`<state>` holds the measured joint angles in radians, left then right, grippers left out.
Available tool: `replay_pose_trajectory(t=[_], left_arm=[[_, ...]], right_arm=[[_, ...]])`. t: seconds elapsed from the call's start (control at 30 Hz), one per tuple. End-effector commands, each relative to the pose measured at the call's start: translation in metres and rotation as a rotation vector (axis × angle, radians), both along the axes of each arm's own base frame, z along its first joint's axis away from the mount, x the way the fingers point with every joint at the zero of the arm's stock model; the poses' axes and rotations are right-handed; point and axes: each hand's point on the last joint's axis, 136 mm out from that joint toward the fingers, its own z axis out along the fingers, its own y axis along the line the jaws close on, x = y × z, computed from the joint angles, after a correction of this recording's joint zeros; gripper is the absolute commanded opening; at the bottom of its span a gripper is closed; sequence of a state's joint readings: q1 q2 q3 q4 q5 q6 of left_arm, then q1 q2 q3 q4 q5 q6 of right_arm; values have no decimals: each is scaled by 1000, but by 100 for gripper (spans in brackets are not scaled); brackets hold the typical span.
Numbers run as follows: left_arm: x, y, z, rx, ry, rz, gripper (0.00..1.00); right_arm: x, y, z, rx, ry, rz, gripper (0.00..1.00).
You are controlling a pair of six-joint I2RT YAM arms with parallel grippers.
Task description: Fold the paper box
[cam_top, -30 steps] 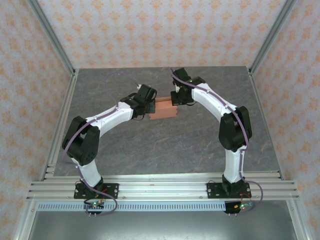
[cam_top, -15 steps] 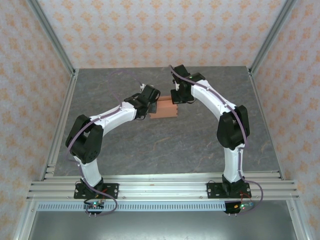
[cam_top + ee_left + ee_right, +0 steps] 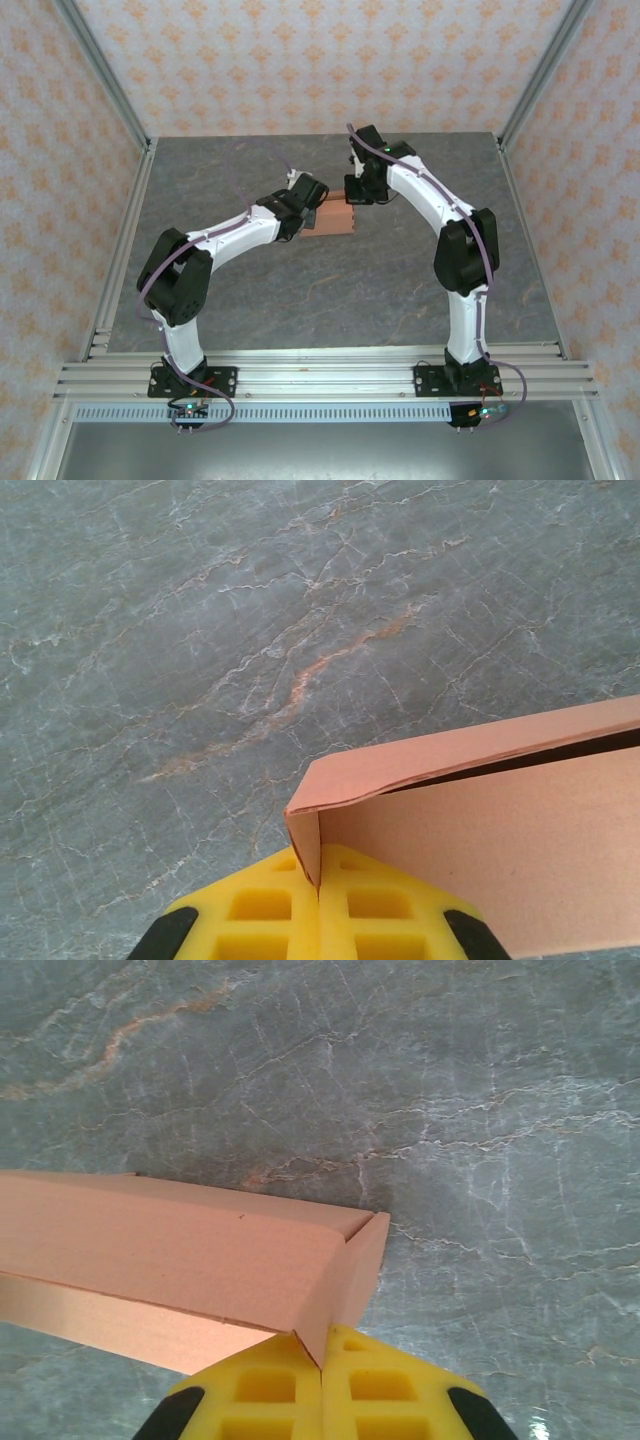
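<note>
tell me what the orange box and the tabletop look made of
The salmon-orange folded box looks like thin matte card: crisp creases, raw cut edges. The grey veined tabletop looks like stone or stone-print laminate; which is unclear.

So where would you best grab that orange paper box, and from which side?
Probably by its short end walls, coming in from either end. The paper box is thin card, and each end wall offers a narrow edge that two fingers can pinch, as the left gripper and the right gripper do now.
</note>
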<state>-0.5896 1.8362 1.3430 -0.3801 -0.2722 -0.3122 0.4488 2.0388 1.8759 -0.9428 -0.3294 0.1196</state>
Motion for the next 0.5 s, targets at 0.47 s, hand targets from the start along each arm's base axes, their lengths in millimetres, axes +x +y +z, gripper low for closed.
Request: replay_pose_trajectory(t=[0.47], left_arm=[[-27, 5, -45, 143, 171, -71, 0]], right_arm=[[9, 24, 29, 297, 34, -5, 4]])
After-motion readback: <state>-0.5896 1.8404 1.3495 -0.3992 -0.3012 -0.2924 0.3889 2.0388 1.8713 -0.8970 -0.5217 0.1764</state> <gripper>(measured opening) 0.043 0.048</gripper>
